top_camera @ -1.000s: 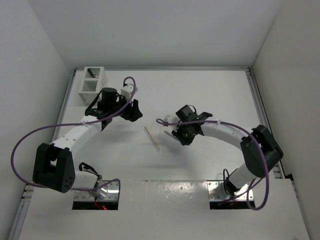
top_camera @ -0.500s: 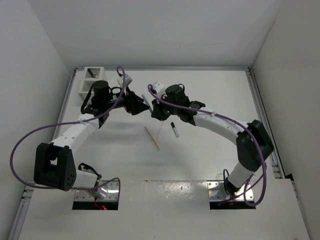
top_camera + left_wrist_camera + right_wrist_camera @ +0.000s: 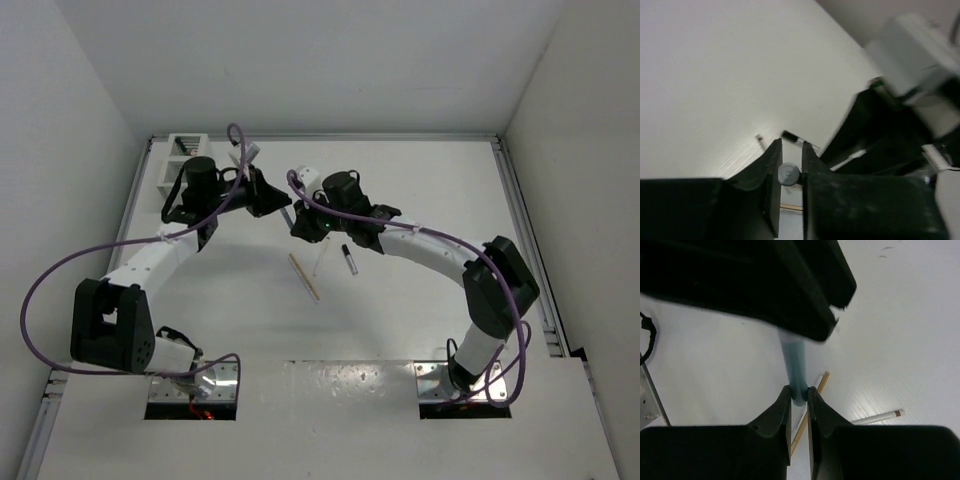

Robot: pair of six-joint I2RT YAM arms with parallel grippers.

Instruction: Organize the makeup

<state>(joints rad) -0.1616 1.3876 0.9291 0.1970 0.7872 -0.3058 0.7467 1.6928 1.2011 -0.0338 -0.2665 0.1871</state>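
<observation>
Top external view: white slatted box [image 3: 186, 160] stood at the far-left corner of the worktop [image 3: 430, 180]. Left hand [image 3: 281, 203] and right hand [image 3: 298, 222] met nearly tip to tip over mid-worktop, each pinched narrow on one end of the pale blue stick [image 3: 794, 360], held off the surface. Its long axis ran a short diagonal, far-left to near-right; left wrist view caught it end-on. Nearer the bases lay the tan wooden stick [image 3: 304, 277], on a like diagonal, then the white stick [image 3: 879, 416], then the black stick [image 3: 349, 259], lying roughly near-far.
</observation>
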